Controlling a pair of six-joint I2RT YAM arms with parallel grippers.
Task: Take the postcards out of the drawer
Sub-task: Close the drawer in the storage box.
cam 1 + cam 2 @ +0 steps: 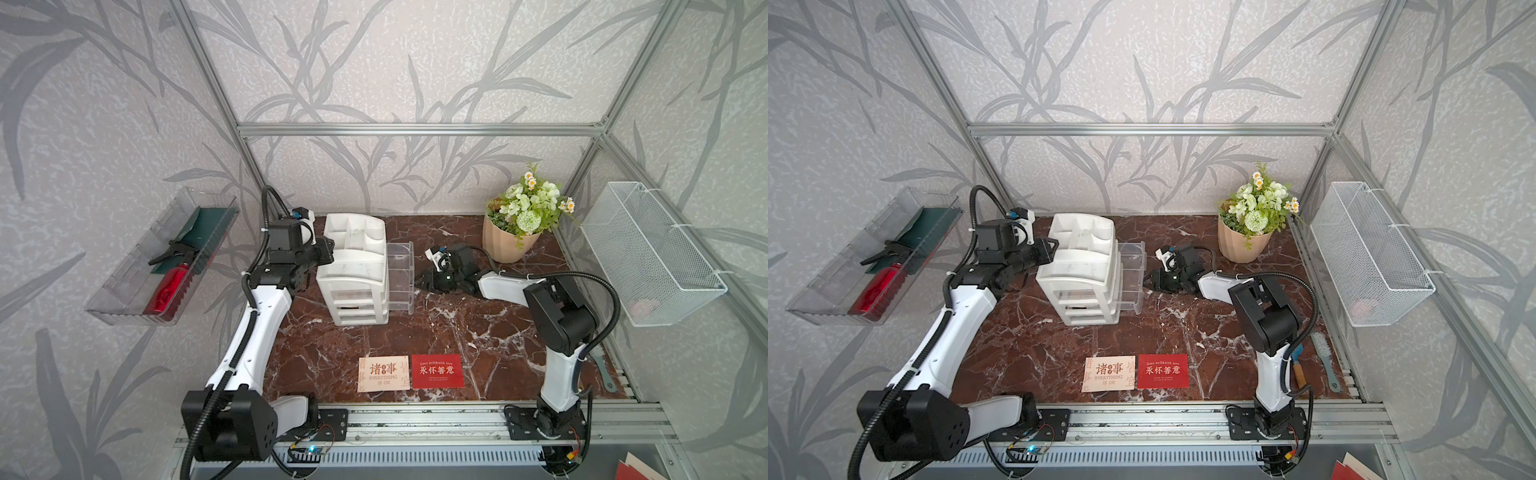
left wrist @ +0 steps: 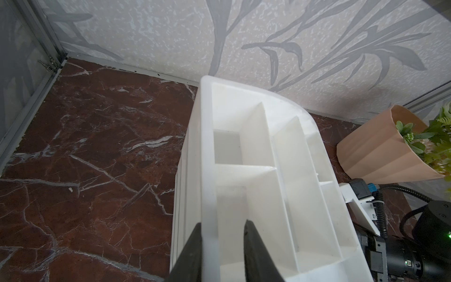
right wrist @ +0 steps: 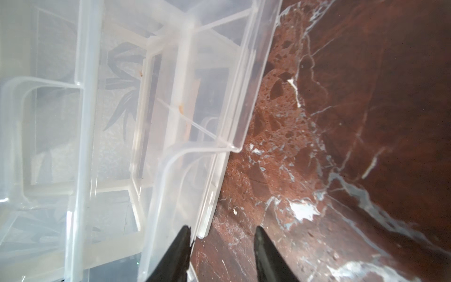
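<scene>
Two postcards lie flat at the table's front in both top views: a pale peach one (image 1: 383,373) (image 1: 1108,373) and a red one (image 1: 437,371) (image 1: 1163,371). A clear drawer (image 1: 401,266) (image 3: 195,122) stands pulled out to the right of the white organizer (image 1: 353,249) (image 2: 268,146), and no card shows in it. My right gripper (image 1: 417,282) (image 3: 223,227) is open at the drawer's front lip, one finger on the plastic, the other over the table. My left gripper (image 1: 328,249) (image 2: 223,222) is open astride the organizer's left wall, with a gap at the inner finger.
A peach flower pot (image 1: 509,241) stands at the back right. A white wire basket (image 1: 652,253) hangs on the right wall. On the left wall a clear tray (image 1: 124,291) holds a red bottle. A brush (image 1: 1325,357) lies by the right arm's base.
</scene>
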